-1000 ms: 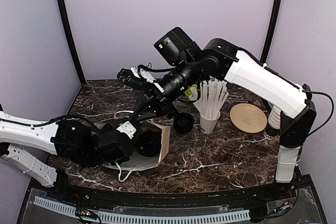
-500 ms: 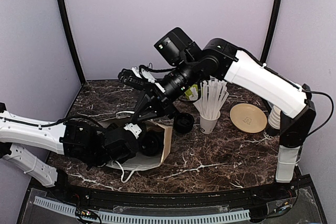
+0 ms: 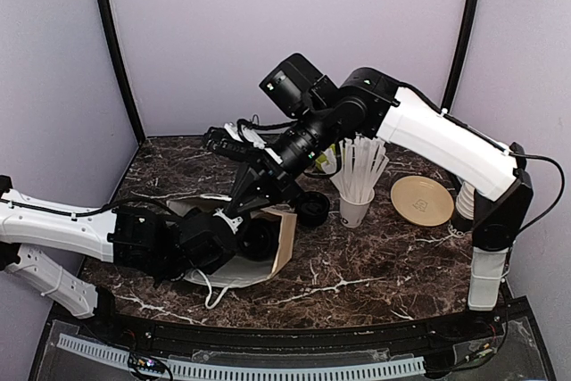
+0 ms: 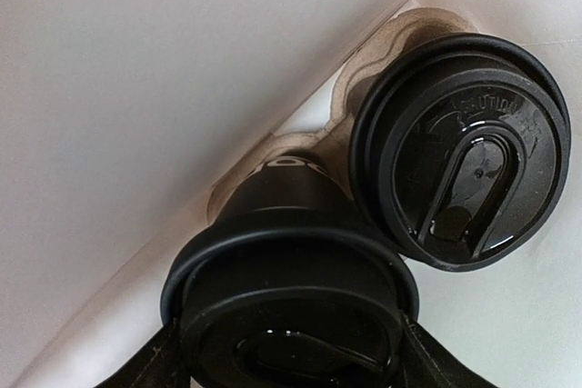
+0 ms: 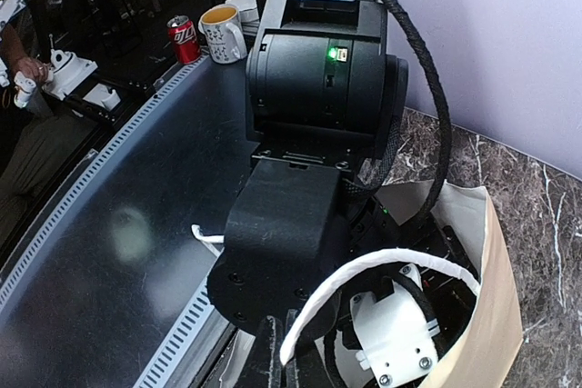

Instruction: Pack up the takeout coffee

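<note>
Packing step: left hand [image 4: 289,363] grips a lidded takeout coffee [image 4: 291,270] inside the bag [image 4: 136,88], beside a second cup [image 4: 464,152] seated in the carrier [image 4: 300,138]. Right hand [image 5: 277,352] pinches the bag handle [image 5: 364,265]. Next move likely needs the held cup pressed into its slot before release.

My left tool [image 4: 293,365], around the held coffee cup [image 4: 291,233] inside the bag [image 3: 282,238], has no side room — wall on one flank, second coffee cup [image 4: 459,147] on the other. My right tool [image 5: 279,356], pinching the handle [image 5: 391,256], overhangs the mouth.
</note>
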Robot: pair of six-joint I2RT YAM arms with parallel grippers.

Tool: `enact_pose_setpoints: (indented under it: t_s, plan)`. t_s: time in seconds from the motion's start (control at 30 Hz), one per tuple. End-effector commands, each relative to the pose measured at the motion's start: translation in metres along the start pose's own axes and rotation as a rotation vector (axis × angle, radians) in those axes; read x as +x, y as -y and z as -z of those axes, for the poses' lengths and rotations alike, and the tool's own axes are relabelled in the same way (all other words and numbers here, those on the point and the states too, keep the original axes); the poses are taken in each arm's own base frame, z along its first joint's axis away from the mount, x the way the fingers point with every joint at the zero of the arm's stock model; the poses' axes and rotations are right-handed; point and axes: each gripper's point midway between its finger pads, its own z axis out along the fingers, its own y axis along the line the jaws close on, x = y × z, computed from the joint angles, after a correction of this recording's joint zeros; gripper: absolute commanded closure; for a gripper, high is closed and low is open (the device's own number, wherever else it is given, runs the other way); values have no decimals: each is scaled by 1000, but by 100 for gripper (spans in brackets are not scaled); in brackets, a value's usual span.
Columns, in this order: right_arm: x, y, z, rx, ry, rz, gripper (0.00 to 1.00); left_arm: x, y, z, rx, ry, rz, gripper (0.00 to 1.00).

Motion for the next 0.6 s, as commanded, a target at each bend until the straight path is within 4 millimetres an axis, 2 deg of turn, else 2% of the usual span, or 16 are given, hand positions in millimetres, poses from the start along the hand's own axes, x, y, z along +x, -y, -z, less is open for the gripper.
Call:
enact_pose_setpoints:
  t_s: [0.0, 0.2, 0.3, 0.47, 0.57]
  plan:
    - [-10, -16, -1, -62, 29, 28, 100, 13, 7, -13, 29, -45, -14, 81]
    - [-7, -15, -3, -72, 25, 22, 100, 10, 4, -8, 53, -59, 20, 82]
    - [-7, -15, -5, -79, 27, 17, 100, 1, -3, 0, 52, -49, 53, 83]
    - [-6, -15, -7, -78, 20, 19, 100, 1, -15, 7, 23, -66, 62, 84]
    - [-6, -15, -5, -71, 17, 20, 100, -1, -14, 8, 32, -64, 61, 84]
